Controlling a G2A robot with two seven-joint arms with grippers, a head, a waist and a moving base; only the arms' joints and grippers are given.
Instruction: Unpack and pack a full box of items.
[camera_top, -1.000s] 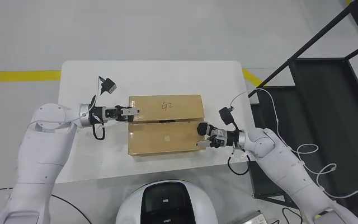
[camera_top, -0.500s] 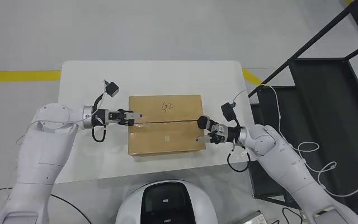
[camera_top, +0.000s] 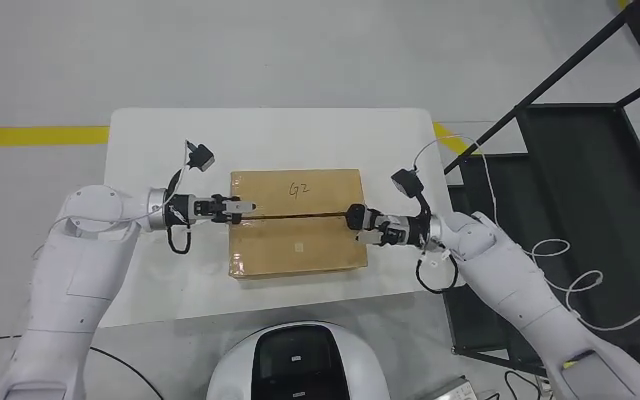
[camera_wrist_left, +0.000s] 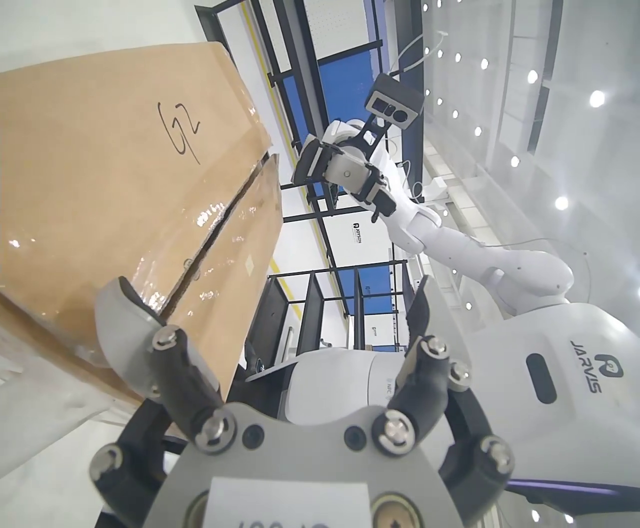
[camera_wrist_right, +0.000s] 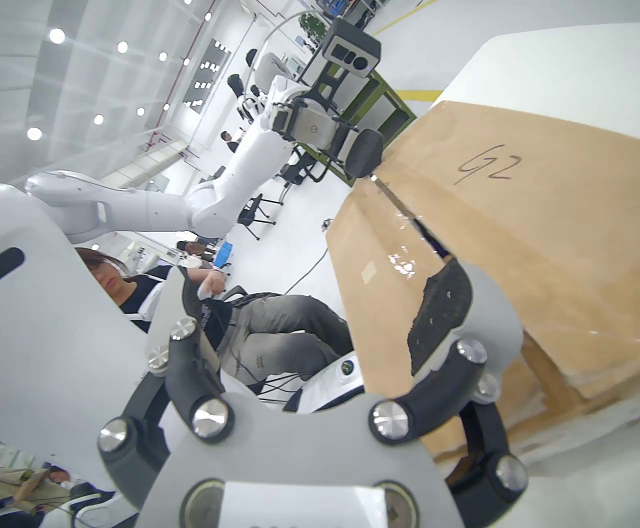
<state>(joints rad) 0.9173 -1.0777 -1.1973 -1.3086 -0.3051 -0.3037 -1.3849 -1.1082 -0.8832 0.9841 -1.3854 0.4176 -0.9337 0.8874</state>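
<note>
box (camera_top: 300, 250): handwritten mark on top | left tool (camera_top: 238, 208): spread, at seam (camera_top: 300, 214) | right tool (camera_top: 352, 217): spread, at seam

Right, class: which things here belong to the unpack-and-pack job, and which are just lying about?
Job: brown cardboard box, flaps down; left gripper and right gripper, both open at its ends; white table under it.
Lying about: black metal rack; yellow floor stripe.
</note>
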